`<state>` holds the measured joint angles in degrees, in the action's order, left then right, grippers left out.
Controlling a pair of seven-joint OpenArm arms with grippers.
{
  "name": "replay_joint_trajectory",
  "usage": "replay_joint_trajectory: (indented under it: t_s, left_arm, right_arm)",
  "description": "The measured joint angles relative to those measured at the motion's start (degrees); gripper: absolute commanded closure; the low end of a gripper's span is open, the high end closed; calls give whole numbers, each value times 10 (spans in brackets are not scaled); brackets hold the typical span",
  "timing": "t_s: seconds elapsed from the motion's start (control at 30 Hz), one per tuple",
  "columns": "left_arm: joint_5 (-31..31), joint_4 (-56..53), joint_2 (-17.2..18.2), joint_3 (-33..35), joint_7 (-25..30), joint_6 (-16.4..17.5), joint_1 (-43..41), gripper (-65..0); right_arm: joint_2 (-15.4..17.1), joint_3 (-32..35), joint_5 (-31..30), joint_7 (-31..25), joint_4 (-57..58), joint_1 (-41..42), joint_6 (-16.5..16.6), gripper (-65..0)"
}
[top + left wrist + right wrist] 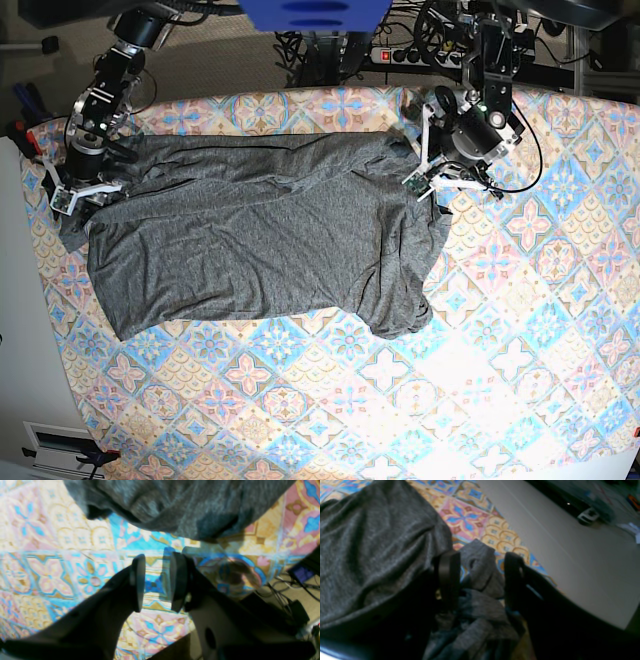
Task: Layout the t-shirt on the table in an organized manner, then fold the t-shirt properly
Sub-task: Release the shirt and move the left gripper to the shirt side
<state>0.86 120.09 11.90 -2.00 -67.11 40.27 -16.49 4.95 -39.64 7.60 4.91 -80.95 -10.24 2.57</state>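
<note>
We see the grey t-shirt (250, 235) spread, wrinkled, across the table (520, 330) toward its far-left corner. Right gripper (480, 580) at the shirt's left end, fingers parted around a bunched fold. Left gripper (156, 582) by the right end, fingers apart over bare cloth, holding nothing.

Left black two-fingered claw (155, 582): jaws parted, narrow gap, nothing between pads, hovers above patterned surface (50, 567). Fingers (137, 582) upright, roughly parallel.
Left arm (480, 90): in base view reaches in from far edge, wrist bent down.
Right black two-fingered claw (480, 580): jaws parted wider, straddle bunched fold of dark heather-grey knit t-shirt (370, 555); whether pads press cloth unclear.
Right arm (105, 85): in base view comes from far corner, claw (78, 190) low at shirt's edge.
</note>
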Motion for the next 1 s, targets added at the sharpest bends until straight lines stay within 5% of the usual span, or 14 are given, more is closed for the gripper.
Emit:
replay_joint_trajectory:
  t_s: [0.43,0.83,1.0]
  left_arm:
    - [55,0,-129,-3,0,0,41,-171]
    - [48,-15,-122,-107,-6,-2,127,-171]
    - [11,-86,-112,-117,-3,-2,195,-171]
  right_arm:
    - [-1,0,0,0,1,1,-2,-271]
    - [-1,1,0,-1,1,1,2,-271]
    - [-2,0,1,7,22,15,71,-271]
